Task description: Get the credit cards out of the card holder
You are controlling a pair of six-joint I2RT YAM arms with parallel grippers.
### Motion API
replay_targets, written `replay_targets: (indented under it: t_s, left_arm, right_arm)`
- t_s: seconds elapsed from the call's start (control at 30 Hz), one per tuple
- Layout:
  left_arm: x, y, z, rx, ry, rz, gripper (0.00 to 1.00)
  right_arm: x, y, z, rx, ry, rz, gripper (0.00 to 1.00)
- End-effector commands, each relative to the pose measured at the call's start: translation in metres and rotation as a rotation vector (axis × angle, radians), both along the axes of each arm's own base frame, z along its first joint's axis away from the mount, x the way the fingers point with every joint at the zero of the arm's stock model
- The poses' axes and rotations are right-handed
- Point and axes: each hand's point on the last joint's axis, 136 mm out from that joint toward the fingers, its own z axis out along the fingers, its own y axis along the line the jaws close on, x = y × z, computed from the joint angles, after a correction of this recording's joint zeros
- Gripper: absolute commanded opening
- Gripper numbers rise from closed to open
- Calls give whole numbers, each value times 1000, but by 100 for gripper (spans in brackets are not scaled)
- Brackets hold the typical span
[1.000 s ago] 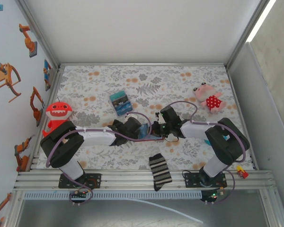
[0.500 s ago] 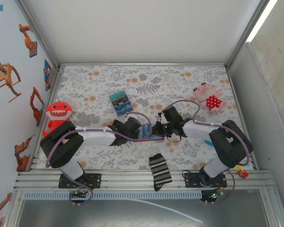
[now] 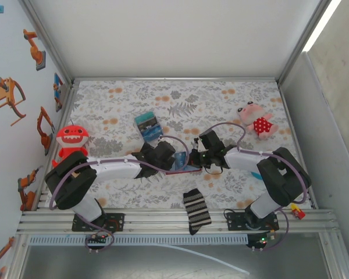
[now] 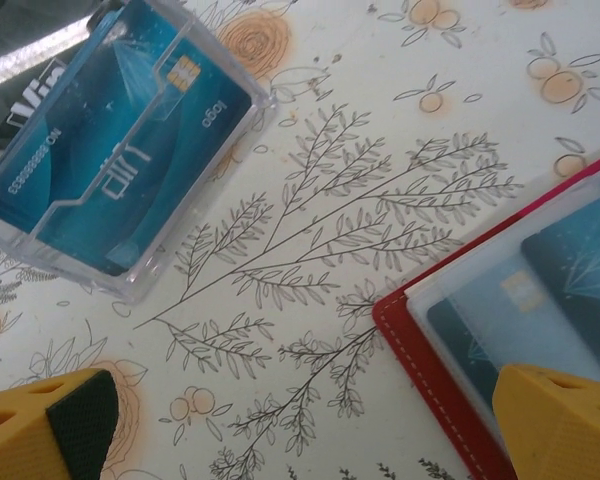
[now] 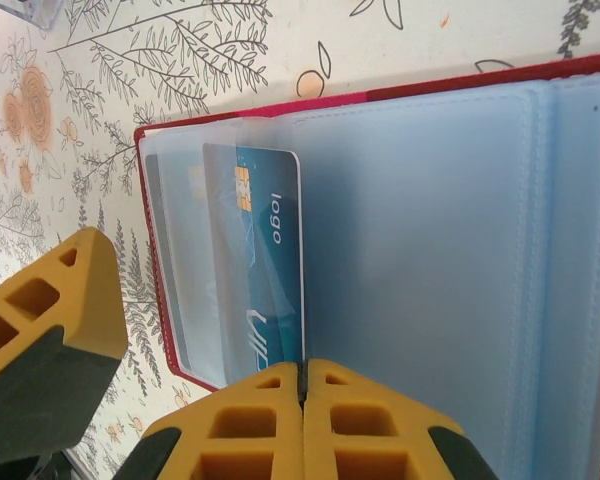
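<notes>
Just beyond the closed right end effector (image 5: 302,378) lies a pocketed credit card (image 5: 260,250).

Top view: bright, even, diffuse light. The light strip (image 3: 321,24) at upper right of frame is blown out. Soft faint shadows under the arms (image 3: 113,168) on the counter (image 3: 221,99); focus sharp across the frame. Left wrist: counter print crisp, white glare streak on the clear box (image 4: 120,150) at upper left. Left hand (image 4: 305,425) fingertips (image 4: 50,425) in the bottom corners are soft, out of focus. Right wrist: card holder (image 5: 430,200) sleeves look hazy with a milky sheen. Grey shadow on the counter along its top edge. Right hand (image 5: 302,405) at bottom centre slightly blurred.
</notes>
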Motion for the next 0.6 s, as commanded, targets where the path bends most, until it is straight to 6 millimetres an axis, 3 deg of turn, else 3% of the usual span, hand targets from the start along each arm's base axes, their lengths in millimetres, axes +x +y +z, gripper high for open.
replay_targets:
  t_s: [0.0,0.43,0.57]
  left_arm:
    - [0,-18,2,10,-8,-54,97]
    - [-9,-12,-31,77,50,-57,97]
    - [-11,-11,-33,76,60,-55,97]
  right_arm:
    - [8,-1,9,-6,-28,-9,0]
    - [4,6,14,60,-25,8,0]
    - [4,11,17,119,-36,13,7]
